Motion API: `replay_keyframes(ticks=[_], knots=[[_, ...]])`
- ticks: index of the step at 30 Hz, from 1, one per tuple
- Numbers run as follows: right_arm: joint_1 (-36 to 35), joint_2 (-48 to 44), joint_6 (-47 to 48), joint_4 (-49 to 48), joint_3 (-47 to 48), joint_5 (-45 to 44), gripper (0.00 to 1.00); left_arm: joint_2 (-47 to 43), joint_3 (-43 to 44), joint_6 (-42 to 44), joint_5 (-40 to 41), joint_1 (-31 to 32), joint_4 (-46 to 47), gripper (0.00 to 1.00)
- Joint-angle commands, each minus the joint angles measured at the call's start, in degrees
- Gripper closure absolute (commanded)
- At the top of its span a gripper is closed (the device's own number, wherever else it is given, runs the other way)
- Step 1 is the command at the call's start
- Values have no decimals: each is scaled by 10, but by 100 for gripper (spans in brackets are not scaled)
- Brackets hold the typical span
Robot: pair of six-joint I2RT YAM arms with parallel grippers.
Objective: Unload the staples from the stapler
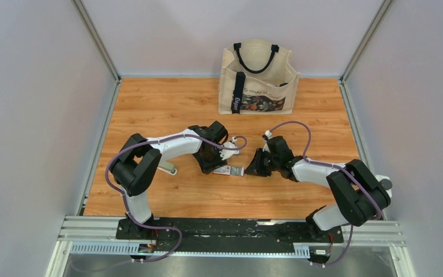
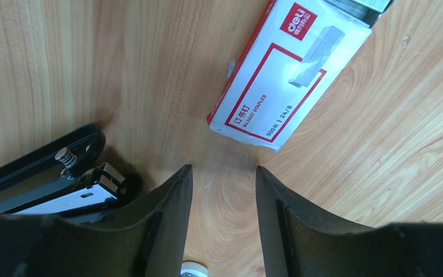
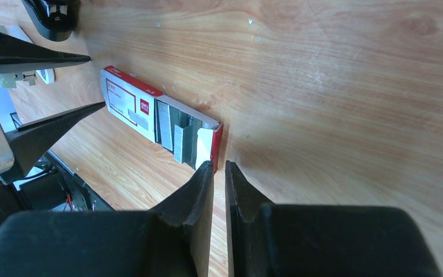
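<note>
The table has open wood on every side, and the tote bag stands well back. My left gripper hangs wide and empty, with the opened black stapler just beside it. My right gripper, a narrow slit with nothing visible in it, meets the staple box flap. A push there could spill its grey strips. I cannot pick out the staples in the magazine.

Left arm and right arm: white link shells between bulky black joint housings, a lilac cable looped along each, both bases on a black plate over a silver slotted rail; left gripper and right gripper bear matt black, wedge-tapered fingers.
</note>
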State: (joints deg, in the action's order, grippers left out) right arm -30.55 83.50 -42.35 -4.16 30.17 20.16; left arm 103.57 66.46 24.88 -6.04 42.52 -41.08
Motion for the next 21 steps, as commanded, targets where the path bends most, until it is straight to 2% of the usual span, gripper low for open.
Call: replay_keyframes(ticks=[1,4,14,21], knots=[[3,12,-8,-35,17,12,85,11,27,26,-17,13,-1,49],[2,17,-8,-37,20,12,85,15,35,33,-23,19,-5,55],[-1,35,-14,-40,39,13,85,19,45,40,-22,29,-6,56],[-31,54,-11,-22,65,-4,87,22,50,36,-25,33,-3,55]])
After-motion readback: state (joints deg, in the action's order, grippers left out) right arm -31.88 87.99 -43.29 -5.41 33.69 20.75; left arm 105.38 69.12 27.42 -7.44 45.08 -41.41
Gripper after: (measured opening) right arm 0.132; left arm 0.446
